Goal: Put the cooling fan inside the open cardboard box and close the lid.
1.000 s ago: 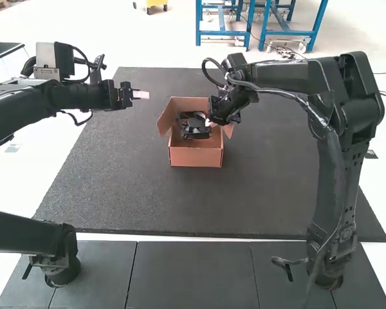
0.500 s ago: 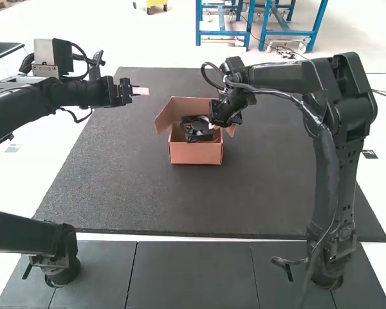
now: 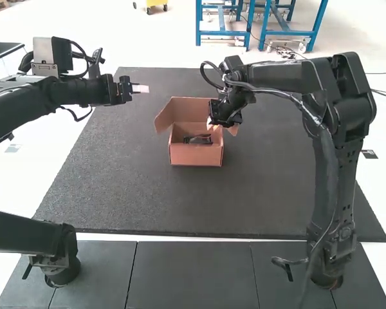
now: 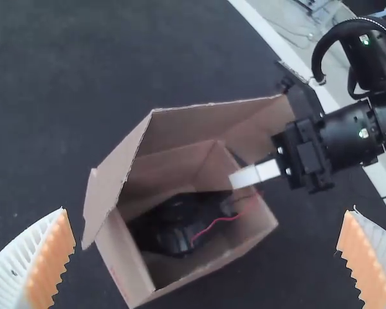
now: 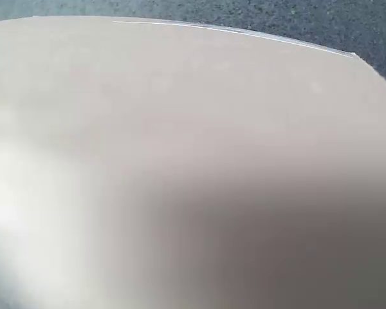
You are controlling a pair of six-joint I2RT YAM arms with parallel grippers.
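The open cardboard box (image 3: 196, 154) stands in the middle of the black mat, its flaps up. The black cooling fan (image 3: 196, 138) lies inside it; in the left wrist view the fan (image 4: 174, 232) rests on the box (image 4: 199, 125) floor with a red wire on top. My right gripper (image 3: 217, 121) is at the box's right rim, open, with one white finger (image 4: 254, 174) poking inside above the fan and clear of it. Its wrist view faces bare cardboard (image 5: 193, 161) up close. My left gripper (image 3: 136, 90) hovers open to the box's upper left, nothing between its fingers (image 4: 48, 257).
The black mat (image 3: 116, 180) covers the table around the box, with open room on every side of it. The box's left flap (image 3: 162, 119) leans outward toward my left arm.
The fan has dropped from the right gripper, tilted at the box's top, down to the box floor. The right gripper has let go and barely moved. The left arm has barely moved.
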